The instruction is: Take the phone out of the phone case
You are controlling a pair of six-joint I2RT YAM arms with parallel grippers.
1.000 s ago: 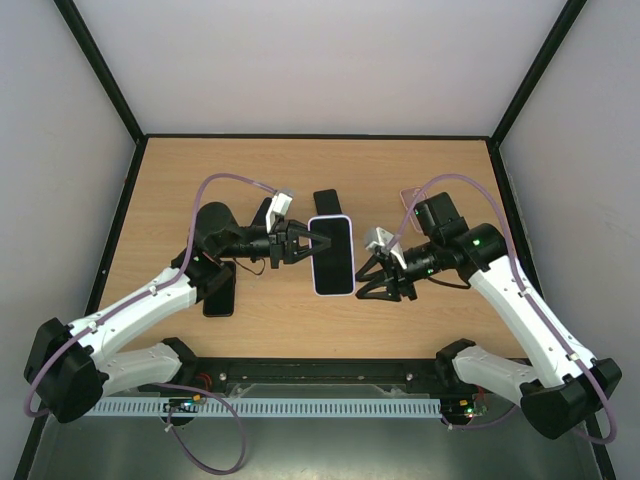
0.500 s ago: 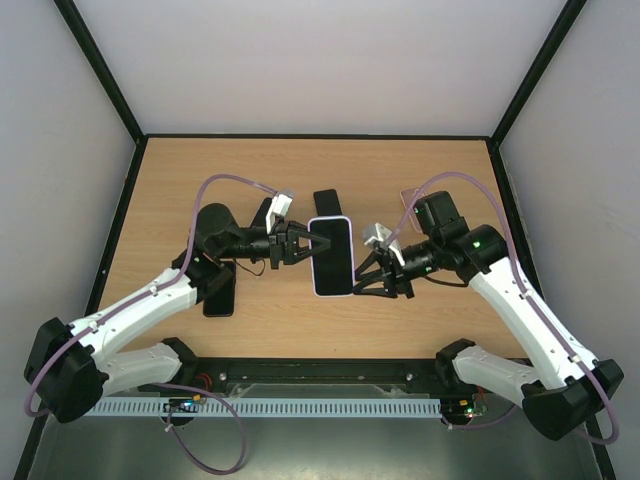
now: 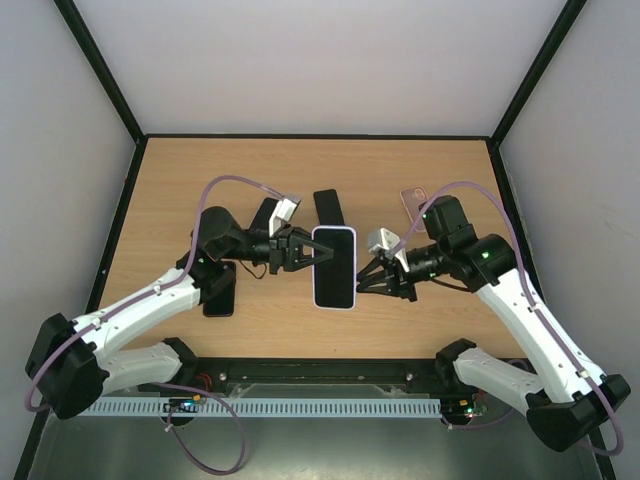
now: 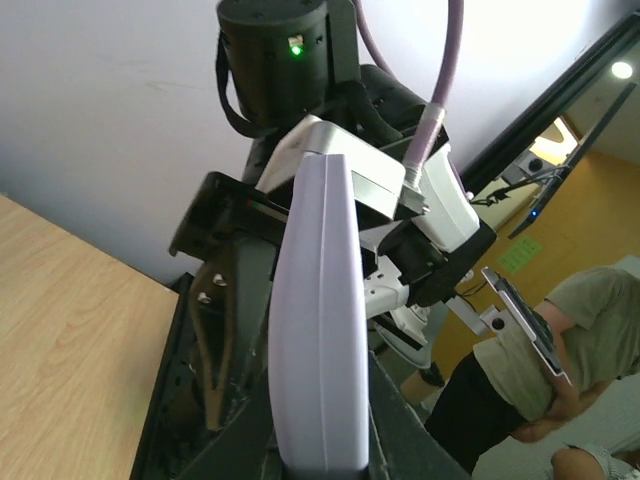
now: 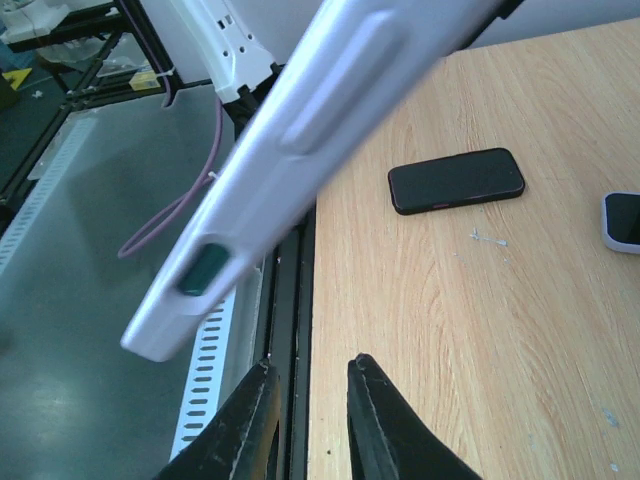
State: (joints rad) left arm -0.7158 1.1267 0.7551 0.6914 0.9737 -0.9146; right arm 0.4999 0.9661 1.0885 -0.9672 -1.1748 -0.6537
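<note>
Centre of the overhead view: the left claw (image 3: 300,250) is pressed shut on the left long edge of the pale case (image 4: 320,330), holding the phone (image 3: 334,262) screen-up and apparently clear of the desk (image 3: 250,170). The right claw (image 3: 372,278) sits just beside the opposite edge, its fingers drawn to a slim gap with nothing between them. The phone looks like a light, rigid, slick slab with breakable glass. The case is probably a softer shell with a lip that yields. Its side, seen from the right wrist, carries a raised button strip and a small cutout. A likely purchase is the lip near a corner, peeled back while the other edge is pinned.
</note>
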